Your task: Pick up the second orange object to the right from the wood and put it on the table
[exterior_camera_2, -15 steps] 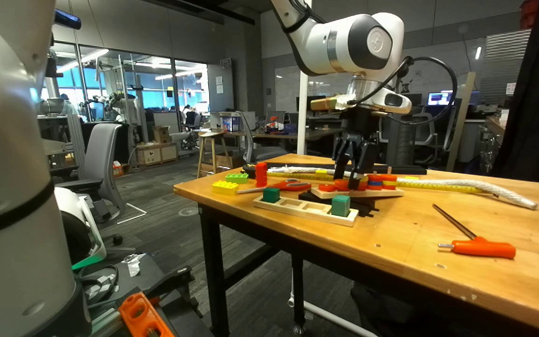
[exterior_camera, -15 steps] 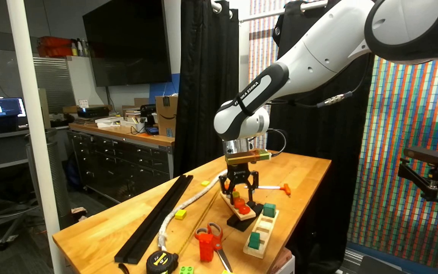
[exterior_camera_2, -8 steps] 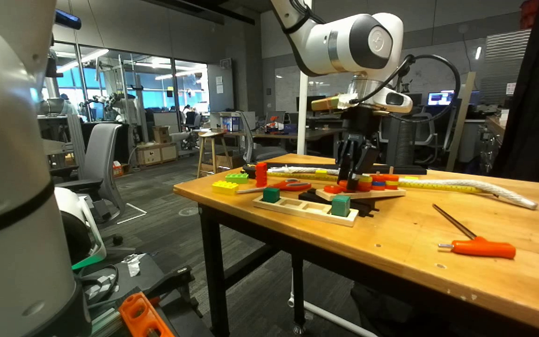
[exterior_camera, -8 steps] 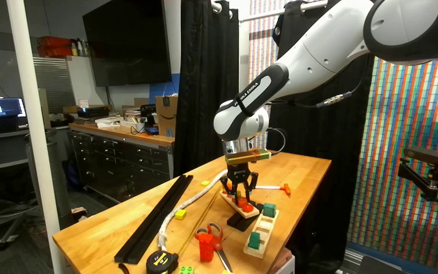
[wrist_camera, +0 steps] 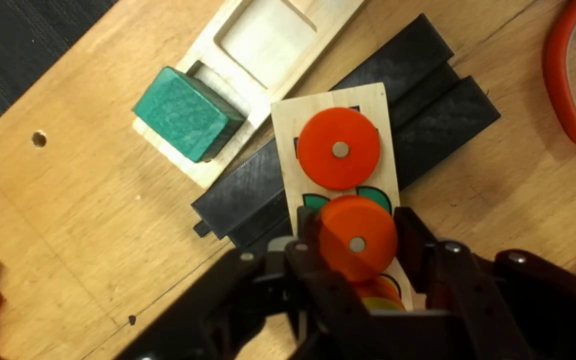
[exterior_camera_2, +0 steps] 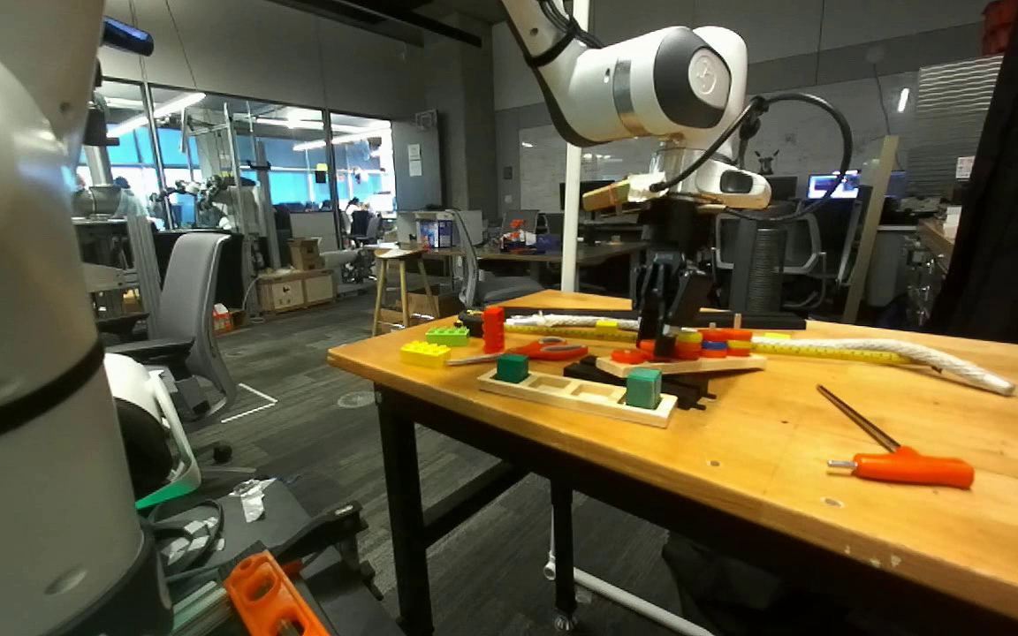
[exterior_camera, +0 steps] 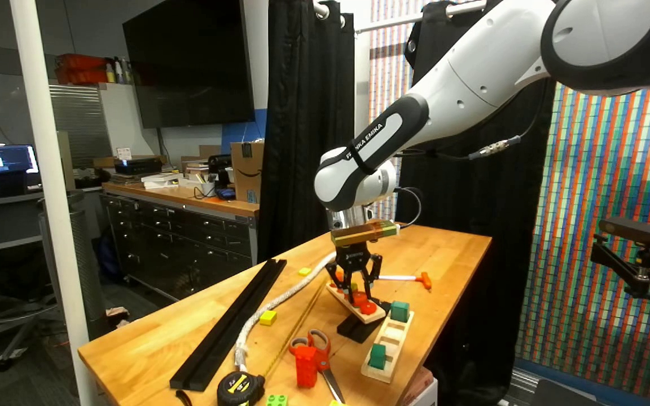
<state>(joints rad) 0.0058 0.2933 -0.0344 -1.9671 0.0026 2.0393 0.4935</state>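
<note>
The wood is a narrow pale pegboard (wrist_camera: 288, 120) carrying orange discs, propped on a black grooved piece (wrist_camera: 413, 65) that lies on the table (exterior_camera: 432, 248). Its end orange disc (wrist_camera: 335, 132) is free of the fingers. The second orange disc (wrist_camera: 363, 217), with a peg showing in its centre, sits between both black fingers of my gripper (wrist_camera: 357, 227), which touch it on opposite sides. It still rests on the board in both exterior views. Further discs behind it, orange and yellow (wrist_camera: 380, 303), are partly covered by the gripper. In an exterior view the gripper (exterior_camera_2: 661, 347) points downward.
A wooden tray (exterior_camera: 391, 342) with green blocks (wrist_camera: 183, 112) stands beside the pegboard. Scissors (exterior_camera: 325, 361), a red brick stack (exterior_camera: 306, 366), a tape measure (exterior_camera: 240, 389), a white rope (exterior_camera: 251, 324) and an orange-handled tool (exterior_camera_2: 915, 468) also lie on the tabletop.
The fingers have come together onto the second disc. The pegboard has shifted slightly toward the green-block tray. The wrist has since leaned a little to the left in both exterior views.
</note>
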